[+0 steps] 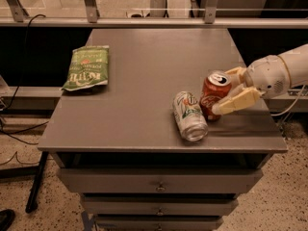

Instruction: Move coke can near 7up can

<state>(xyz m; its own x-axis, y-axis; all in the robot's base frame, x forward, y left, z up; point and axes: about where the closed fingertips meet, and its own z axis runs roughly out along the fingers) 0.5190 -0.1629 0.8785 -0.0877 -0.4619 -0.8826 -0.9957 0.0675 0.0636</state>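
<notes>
The red coke can [211,94] stands upright on the grey table [144,81], right of centre near the front. The silver-white 7up can [190,115] with green lettering lies on its side just left of it, almost touching. My gripper [231,90] reaches in from the right on a white arm. Its cream fingers [239,101] sit on either side of the coke can and are opening. The far finger is partly hidden behind the can.
A green chip bag [88,67] lies flat at the table's left side. The table's front edge is close below the 7up can. Drawers run below the tabletop. A metal rail and cables lie behind and left.
</notes>
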